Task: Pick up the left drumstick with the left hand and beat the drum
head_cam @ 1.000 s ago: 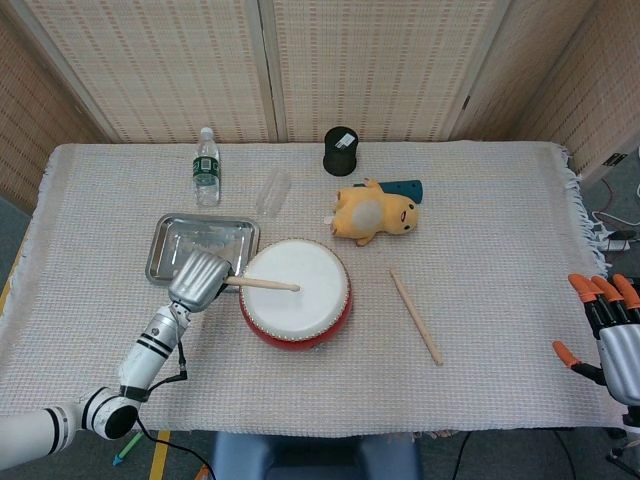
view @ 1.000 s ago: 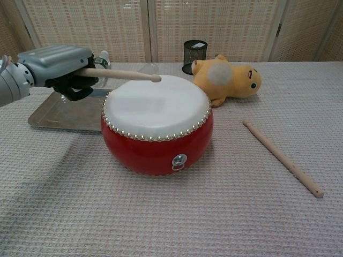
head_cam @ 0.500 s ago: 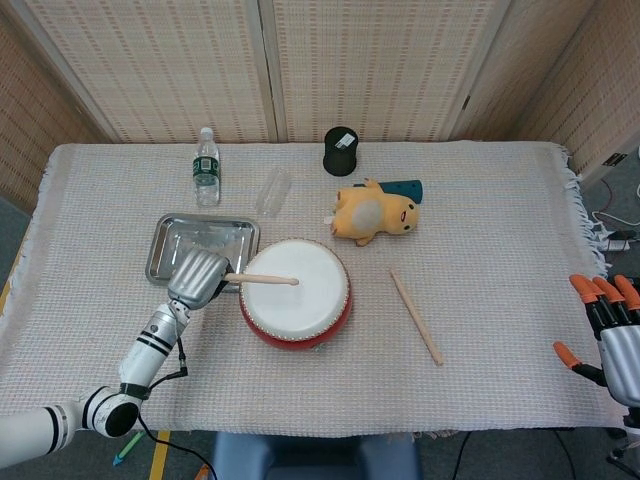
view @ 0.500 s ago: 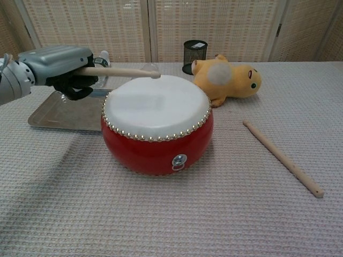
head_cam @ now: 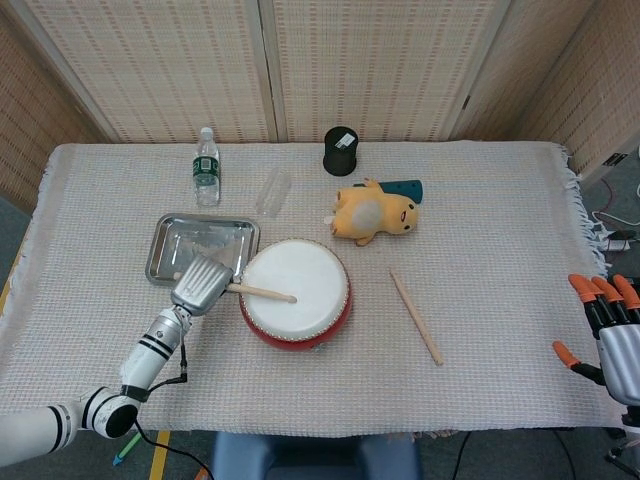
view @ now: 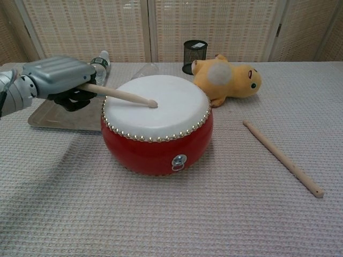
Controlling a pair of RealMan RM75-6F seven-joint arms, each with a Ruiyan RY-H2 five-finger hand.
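The left hand (view: 56, 80) is clenched around the butt of the left drumstick (view: 119, 95), its silver back turned up and its dark fingers (view: 72, 100) curled beneath the shaft. From the hand the stick slopes down and away to the right, and its rounded tip rests on the white skin of the drum (view: 157, 124), a little to the near left of the middle. In the head view the same hand (head_cam: 203, 284) sits at the drum's left edge, with the stick (head_cam: 262, 292) reaching in across the drumhead (head_cam: 295, 290).

Directly behind the hand, partly hidden by it, lies a shallow metal tray (head_cam: 200, 247). Beyond the tray lies a small water bottle (head_cam: 206, 167), and just to that bottle's right a clear plastic bottle (head_cam: 272, 191) lies on its side. Farther out, past the drum, a yellow plush toy (view: 228, 78) lies on the cloth with a dark teal object (head_cam: 405, 188) tucked behind it, and a black mesh cup (view: 195, 56) stands at the far edge. On the drum's far side from the hand, well apart from it, a second drumstick (view: 282, 158) lies flat on the woven tablecloth (view: 171, 214).

The right hand (head_cam: 608, 330) hangs off the table's right edge, holding nothing, its orange-tipped fingers spread apart.
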